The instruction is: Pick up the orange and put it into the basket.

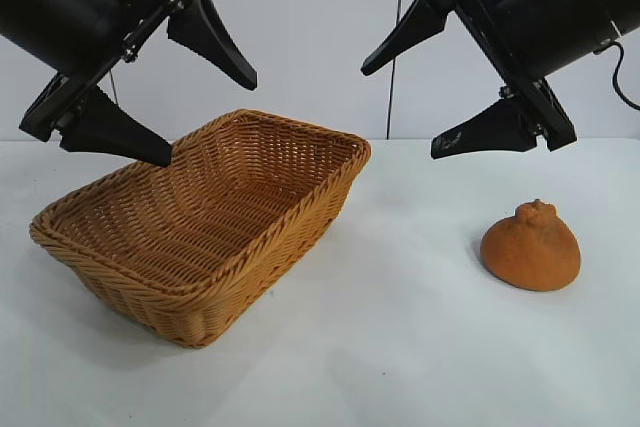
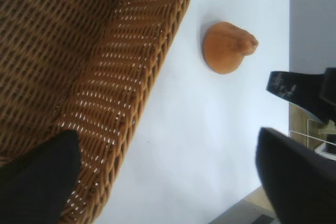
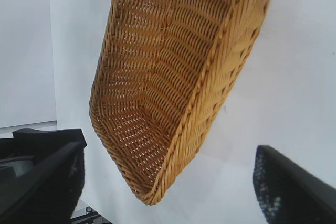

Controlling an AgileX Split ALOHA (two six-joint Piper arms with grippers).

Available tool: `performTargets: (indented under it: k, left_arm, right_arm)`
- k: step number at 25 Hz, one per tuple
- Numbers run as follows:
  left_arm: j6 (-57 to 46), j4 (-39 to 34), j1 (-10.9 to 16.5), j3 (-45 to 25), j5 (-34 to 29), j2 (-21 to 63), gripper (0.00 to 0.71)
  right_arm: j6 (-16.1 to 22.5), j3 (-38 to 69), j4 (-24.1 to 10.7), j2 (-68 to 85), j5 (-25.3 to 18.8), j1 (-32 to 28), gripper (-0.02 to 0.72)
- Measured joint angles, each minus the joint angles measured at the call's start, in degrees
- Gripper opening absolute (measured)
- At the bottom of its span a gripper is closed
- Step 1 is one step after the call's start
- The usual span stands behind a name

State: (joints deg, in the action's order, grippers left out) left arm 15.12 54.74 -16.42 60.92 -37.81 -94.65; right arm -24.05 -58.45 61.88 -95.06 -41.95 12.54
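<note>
The orange [image 1: 531, 247] sits on the white table at the right, dome-shaped with a knobby bump on top; it also shows in the left wrist view [image 2: 228, 46]. The tan wicker basket [image 1: 120, 252] stands at the left and centre, with nothing in it; it shows in the left wrist view [image 2: 121, 77] and the right wrist view [image 3: 210, 66]. My left gripper [image 1: 210, 117] hangs open and empty above the basket. My right gripper [image 1: 400, 107] hangs open and empty in the air, above and to the left of the orange.
The white table [image 1: 400, 347] spreads around the basket and the orange. A pale wall stands behind the arms.
</note>
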Motion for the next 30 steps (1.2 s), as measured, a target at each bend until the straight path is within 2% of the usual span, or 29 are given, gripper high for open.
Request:
performTargets:
  k: [30]
  left_arm:
    - [0.64, -0.35, 0.00, 0.00, 1.11, 0.58, 0.643]
  right_arm:
    - [0.00, 0.00, -0.08, 0.00, 0.08, 0.00, 0.598]
